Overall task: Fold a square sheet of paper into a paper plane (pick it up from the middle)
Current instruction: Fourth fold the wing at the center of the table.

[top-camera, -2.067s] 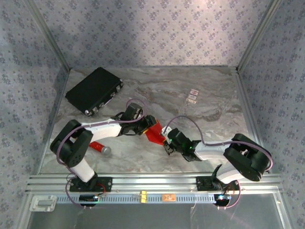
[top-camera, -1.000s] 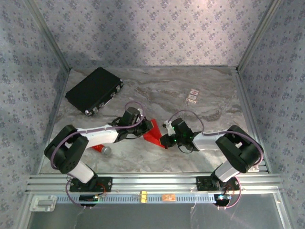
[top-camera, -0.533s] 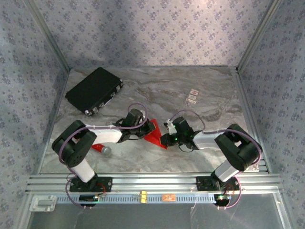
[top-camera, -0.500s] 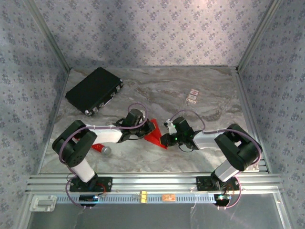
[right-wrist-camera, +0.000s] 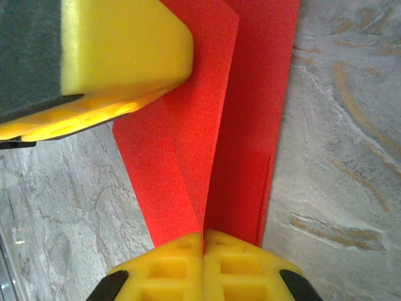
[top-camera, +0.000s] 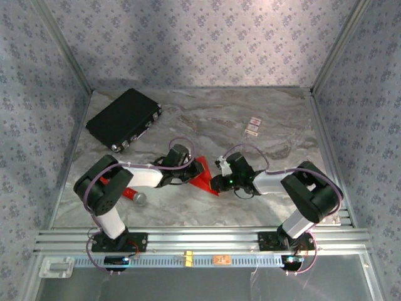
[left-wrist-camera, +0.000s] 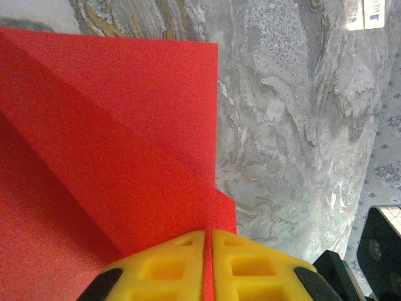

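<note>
Creased bright red paper sheet (top-camera: 204, 178): left hand (left-wrist-camera: 207, 243) and right hand (right-wrist-camera: 202, 246) are both pinching it; diverging pulls could tear it.

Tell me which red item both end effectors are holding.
The creased red paper, pinched by the left end effector and right end effector; the grey-tipped red cylinder lies apart.

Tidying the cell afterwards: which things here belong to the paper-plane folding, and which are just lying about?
In the job: bright red folded paper sheet; left gripper and right gripper, both shut on it.
Lying about: flat black case; small red cylinder with grey end; small white labels.
</note>
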Controlling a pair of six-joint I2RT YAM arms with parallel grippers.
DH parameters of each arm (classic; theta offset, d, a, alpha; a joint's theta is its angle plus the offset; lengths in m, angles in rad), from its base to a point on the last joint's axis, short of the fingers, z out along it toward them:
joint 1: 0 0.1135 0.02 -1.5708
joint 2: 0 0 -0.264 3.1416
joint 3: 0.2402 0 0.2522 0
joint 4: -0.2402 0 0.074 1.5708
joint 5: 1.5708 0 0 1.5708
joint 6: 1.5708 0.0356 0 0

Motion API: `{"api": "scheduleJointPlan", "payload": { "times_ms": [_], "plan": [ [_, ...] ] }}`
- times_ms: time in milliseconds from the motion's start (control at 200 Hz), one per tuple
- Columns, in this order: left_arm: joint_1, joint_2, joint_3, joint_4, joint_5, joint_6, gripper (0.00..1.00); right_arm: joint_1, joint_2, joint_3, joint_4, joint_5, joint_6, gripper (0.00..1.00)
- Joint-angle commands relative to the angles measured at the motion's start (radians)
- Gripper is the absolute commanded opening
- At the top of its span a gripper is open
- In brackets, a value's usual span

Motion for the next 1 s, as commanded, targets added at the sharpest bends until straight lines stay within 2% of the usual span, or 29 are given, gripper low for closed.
{"api": "scheduleJointPlan", "payload": {
  "times_ms": [0,370,645,994],
  "plan": [
    [-0.008,0.016,0.011,0.028,-0.012,-0.004,0.12,-0.005,0.037,-0.006,-0.104,0.017,0.013,0.02],
    [-0.007,0.034,0.018,0.043,-0.001,0.001,0.13,-0.007,0.042,-0.007,-0.118,0.020,0.023,0.01],
    [-0.007,-0.080,-0.029,-0.007,-0.095,0.019,0.16,-0.025,0.053,-0.022,-0.091,-0.004,0.076,0.00],
    [-0.026,-0.065,-0.026,0.014,-0.063,0.019,0.10,-0.044,0.070,-0.043,-0.047,-0.019,0.119,0.00]
  ]
}}
